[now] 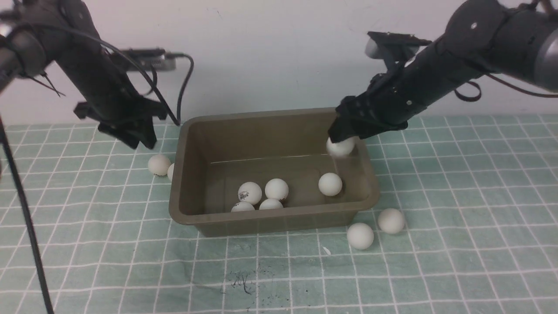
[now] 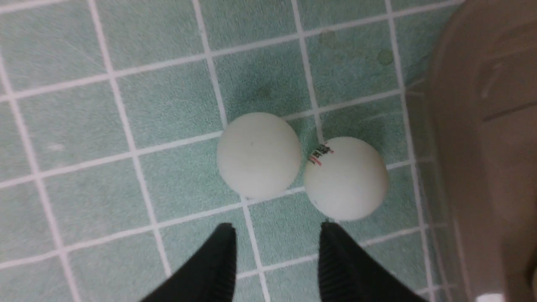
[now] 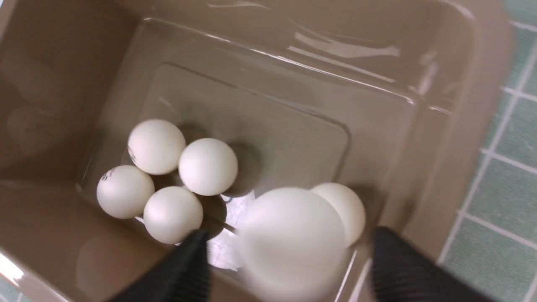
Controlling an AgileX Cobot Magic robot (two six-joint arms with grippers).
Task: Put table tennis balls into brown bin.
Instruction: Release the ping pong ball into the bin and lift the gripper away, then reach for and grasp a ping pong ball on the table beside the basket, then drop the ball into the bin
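right fingers (image 3: 289,268) parted, a ball (image 3: 291,243) between them; left fingers (image 2: 279,260) apart near two balls (image 2: 259,155).

Colours and patterns of balls, bin and table.
The balls (image 1: 330,184) were coloured white, one marked in black and red; the bin (image 1: 274,226) was olive-brown; the green table (image 1: 479,183) was crossed by white grid lines.

No wording can be read for certain on anything. Small dark print shows on a white ball (image 1: 250,193) near the center of the front view, inside the brown bin (image 1: 279,213), too small to make out. In the left wrist view, a ball outside the bin (image 2: 346,180) bears a short black line with red marks under it, both illegible. In the right wrist view, two neighboring balls inside the bin carry partial dark marks, also unreadable.
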